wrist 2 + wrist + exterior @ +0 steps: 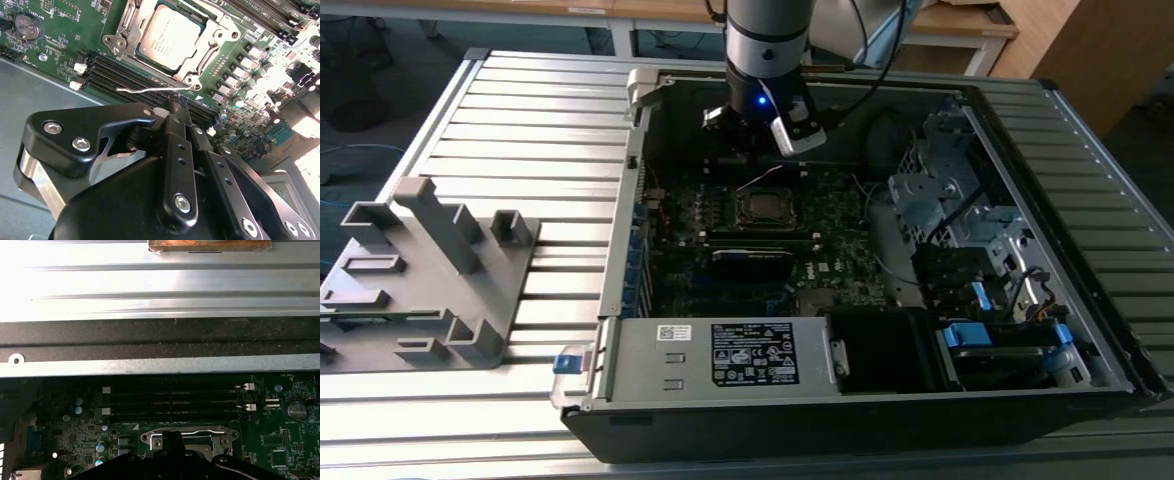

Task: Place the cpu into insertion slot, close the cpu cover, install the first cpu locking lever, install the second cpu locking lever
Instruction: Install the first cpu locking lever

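Observation:
The cpu (170, 37), a flat silver square, lies in the insertion slot (767, 207) on the green motherboard. The cpu cover (212, 47), a metal frame, lies flat over the cpu's edges. A thin wire locking lever (147, 89) stands out along the socket's side nearest the gripper. My gripper (176, 106) hangs just above the socket's far side in the exterior view (767, 150). Its black fingers are pressed together, with the tip close to the lever. Whether the tip touches the lever, I cannot tell. The socket's edge (182, 432) appears just beyond the fingertips (172, 440) in the first wrist view.
The open computer case (627, 250) lies on a slatted metal table (520, 150). A labelled grey power-supply box (720, 355) sits at the case's near end, and drive cages (947, 200) at the exterior view's right. Memory slots (175, 400) run beside the socket. A grey fixture (420, 270) stands at the exterior view's left.

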Controlling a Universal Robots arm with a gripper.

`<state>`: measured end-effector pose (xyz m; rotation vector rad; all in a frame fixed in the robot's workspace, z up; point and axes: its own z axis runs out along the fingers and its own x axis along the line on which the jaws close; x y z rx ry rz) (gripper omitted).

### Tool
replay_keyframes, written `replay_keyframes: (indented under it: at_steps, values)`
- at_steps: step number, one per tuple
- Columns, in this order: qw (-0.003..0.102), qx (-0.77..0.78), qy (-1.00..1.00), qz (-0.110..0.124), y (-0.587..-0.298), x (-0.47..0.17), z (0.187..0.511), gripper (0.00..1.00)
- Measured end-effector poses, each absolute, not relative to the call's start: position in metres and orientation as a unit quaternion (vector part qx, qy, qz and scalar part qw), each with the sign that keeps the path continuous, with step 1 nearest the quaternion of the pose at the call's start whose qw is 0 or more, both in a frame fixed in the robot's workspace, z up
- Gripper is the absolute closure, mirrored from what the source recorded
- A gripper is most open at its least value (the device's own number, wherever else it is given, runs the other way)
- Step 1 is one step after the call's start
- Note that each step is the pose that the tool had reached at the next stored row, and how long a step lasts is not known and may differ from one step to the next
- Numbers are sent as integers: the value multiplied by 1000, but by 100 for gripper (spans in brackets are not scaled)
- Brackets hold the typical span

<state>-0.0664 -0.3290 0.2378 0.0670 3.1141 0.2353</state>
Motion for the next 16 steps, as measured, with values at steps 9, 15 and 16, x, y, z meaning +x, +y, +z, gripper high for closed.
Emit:
replay_keyframes:
  at_steps: [9, 15, 16]
  values:
    - [9, 21, 997, 75, -329, -66, 236, 90]
    - [9, 21, 997, 75, -329, -65, 235, 90]
    - [9, 21, 997, 75, -329, -64, 235, 90]
